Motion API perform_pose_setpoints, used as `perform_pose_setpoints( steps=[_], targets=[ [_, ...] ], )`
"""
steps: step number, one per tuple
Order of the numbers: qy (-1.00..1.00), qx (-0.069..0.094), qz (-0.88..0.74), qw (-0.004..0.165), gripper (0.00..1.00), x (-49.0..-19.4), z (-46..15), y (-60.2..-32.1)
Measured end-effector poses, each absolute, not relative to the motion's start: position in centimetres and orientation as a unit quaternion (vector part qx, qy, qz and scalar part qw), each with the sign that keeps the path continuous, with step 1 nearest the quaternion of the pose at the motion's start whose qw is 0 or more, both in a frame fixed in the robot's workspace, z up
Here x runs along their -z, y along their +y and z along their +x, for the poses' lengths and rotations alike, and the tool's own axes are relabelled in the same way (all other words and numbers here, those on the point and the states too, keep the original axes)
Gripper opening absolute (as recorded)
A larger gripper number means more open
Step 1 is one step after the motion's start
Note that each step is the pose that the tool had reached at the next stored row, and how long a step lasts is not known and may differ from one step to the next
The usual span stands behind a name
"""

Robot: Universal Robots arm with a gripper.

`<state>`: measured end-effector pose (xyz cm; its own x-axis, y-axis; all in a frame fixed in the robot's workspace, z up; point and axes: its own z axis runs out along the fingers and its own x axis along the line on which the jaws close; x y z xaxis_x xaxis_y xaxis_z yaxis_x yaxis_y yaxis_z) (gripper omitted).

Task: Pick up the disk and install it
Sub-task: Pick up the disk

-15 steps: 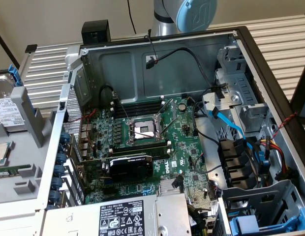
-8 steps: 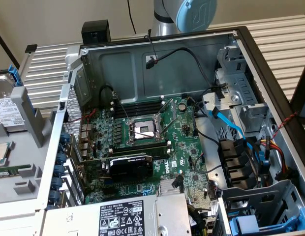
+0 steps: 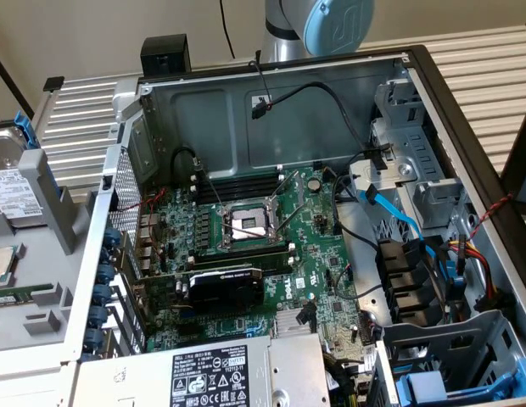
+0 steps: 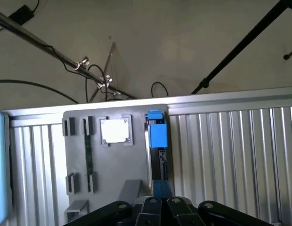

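The disk (image 4: pixel 158 135) stands on edge in a slot of a grey fixture plate (image 4: pixel 136 160), its bright blue carrier frame uppermost. In the exterior view the disk (image 3: pixel 8 188) is at the far left edge, outside the open computer case (image 3: pixel 246 110), showing its white label and a blue frame corner. My gripper (image 4: pixel 163 207) hangs high above the plate, roughly in line with the disk's slot. Its two black fingers are shut together with nothing between them.
The fixture plate also carries a processor (image 4: pixel 114 130) and a green memory stick (image 4: pixel 89 155). In the case lie the motherboard (image 3: pixel 246 229), a grey power-supply box (image 3: pixel 229 373), a metal drive cage (image 3: pixel 416 170) and a look-alike blue-framed drive (image 3: pixel 433 392). The arm's blue-capped joint (image 3: pixel 338 24) rises behind the case.
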<state>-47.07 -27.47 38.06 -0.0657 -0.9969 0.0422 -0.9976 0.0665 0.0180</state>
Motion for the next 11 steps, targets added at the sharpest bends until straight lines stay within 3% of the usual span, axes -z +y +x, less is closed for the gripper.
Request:
perform_pose_setpoints(
  steps=[11],
  targets=[
    [-0.713, -0.013, 0.7, 0.017, 0.11, -37.29, -47.77, -27.46]
  ],
)
